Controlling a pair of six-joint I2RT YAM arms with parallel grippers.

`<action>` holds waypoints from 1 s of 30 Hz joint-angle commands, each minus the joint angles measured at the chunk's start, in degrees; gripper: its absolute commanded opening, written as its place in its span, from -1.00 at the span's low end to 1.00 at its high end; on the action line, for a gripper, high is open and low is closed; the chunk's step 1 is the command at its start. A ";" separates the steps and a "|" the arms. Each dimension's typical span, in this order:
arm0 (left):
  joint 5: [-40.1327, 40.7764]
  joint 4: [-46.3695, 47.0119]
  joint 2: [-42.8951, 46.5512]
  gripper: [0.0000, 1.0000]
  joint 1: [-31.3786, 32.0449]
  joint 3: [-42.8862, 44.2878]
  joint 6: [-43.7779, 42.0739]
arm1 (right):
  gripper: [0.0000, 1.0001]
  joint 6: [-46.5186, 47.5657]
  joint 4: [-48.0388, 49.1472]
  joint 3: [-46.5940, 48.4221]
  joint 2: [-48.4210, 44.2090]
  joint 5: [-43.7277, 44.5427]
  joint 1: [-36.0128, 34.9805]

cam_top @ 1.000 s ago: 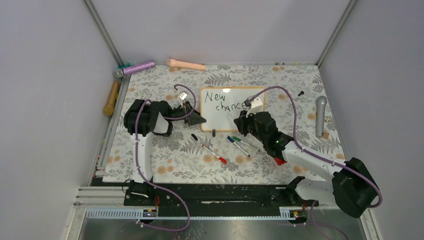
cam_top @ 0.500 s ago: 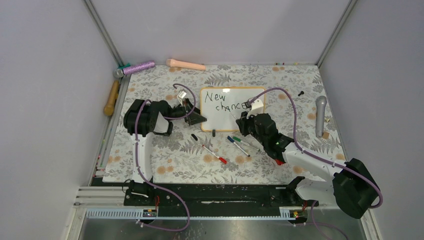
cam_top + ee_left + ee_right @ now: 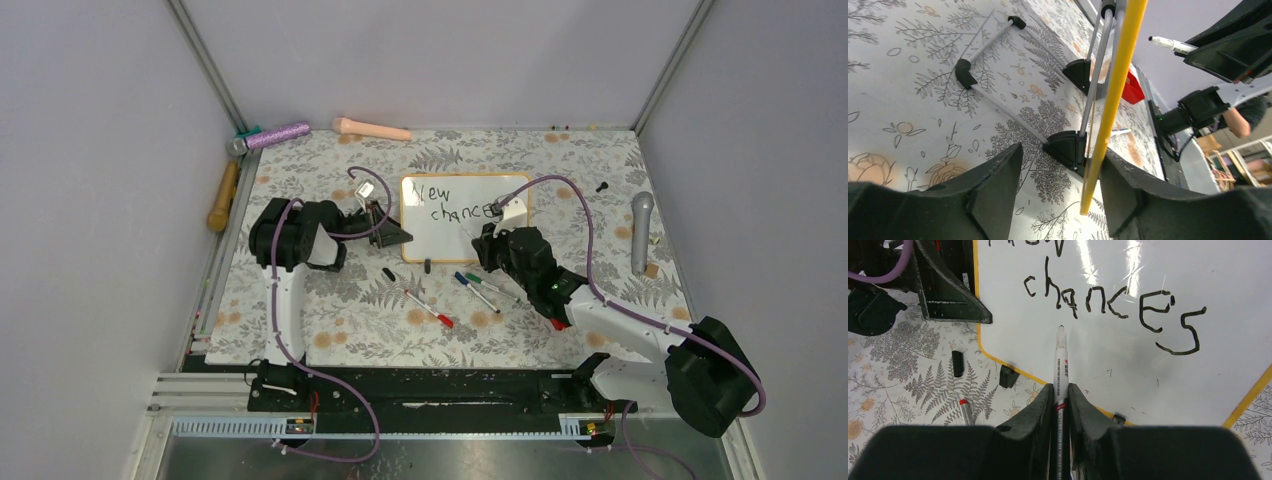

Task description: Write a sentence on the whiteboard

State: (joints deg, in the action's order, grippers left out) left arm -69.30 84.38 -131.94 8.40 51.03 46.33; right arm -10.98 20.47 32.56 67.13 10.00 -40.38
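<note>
The whiteboard [image 3: 445, 238] stands tilted at the table's middle back, and its face fills the right wrist view [image 3: 1148, 375]. The sentence [image 3: 445, 205] reads "New" over "chances" [image 3: 1113, 302] in black. My right gripper [image 3: 480, 245] is shut on a white marker [image 3: 1060, 365]. The marker's tip sits just under the "a" of "chances". My left gripper [image 3: 396, 236] is open at the board's left side. In the left wrist view [image 3: 1062, 152] the board's yellow edge [image 3: 1113, 95] stands between the jaws, close to the right finger [image 3: 1128, 195].
Red-capped [image 3: 428, 308], blue [image 3: 466, 284] and green [image 3: 487, 287] markers and a black cap [image 3: 388, 273] lie in front of the board. A grey microphone [image 3: 641, 232] lies right. A purple microphone [image 3: 272, 135], a peach cylinder [image 3: 372, 128] and a wooden handle [image 3: 222, 195] lie at the back left.
My right gripper has hardly moved with the marker. Glare now covers the "N" of "New". The left gripper has hardly moved.
</note>
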 commanded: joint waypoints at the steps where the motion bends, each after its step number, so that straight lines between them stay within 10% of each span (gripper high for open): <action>1: -5.63 -0.32 -3.63 0.07 0.23 4.68 3.41 | -1.00 -0.67 2.43 0.71 -0.50 0.24 -0.54; 5: -2.47 -0.18 -1.58 -0.18 0.25 1.10 -0.85 | -1.00 -0.66 2.03 0.51 -1.10 0.59 -0.57; 10: -2.13 -0.20 -1.67 0.46 0.21 1.17 -0.62 | -1.00 -0.66 2.23 -0.09 -2.21 1.24 -0.53; 18: -4.14 -0.25 -2.01 0.85 0.82 2.24 -0.42 | -1.00 -0.52 2.18 -0.72 -3.15 2.10 -0.55; 30: -2.78 -0.24 -1.00 0.61 1.81 0.51 -3.53 | -1.00 -0.84 1.33 0.59 -1.56 0.85 -0.51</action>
State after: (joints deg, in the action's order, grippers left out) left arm -72.47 85.73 -132.92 9.15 53.63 46.30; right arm -11.40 20.27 32.16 65.76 10.44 -40.40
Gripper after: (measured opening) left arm 0.868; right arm 0.208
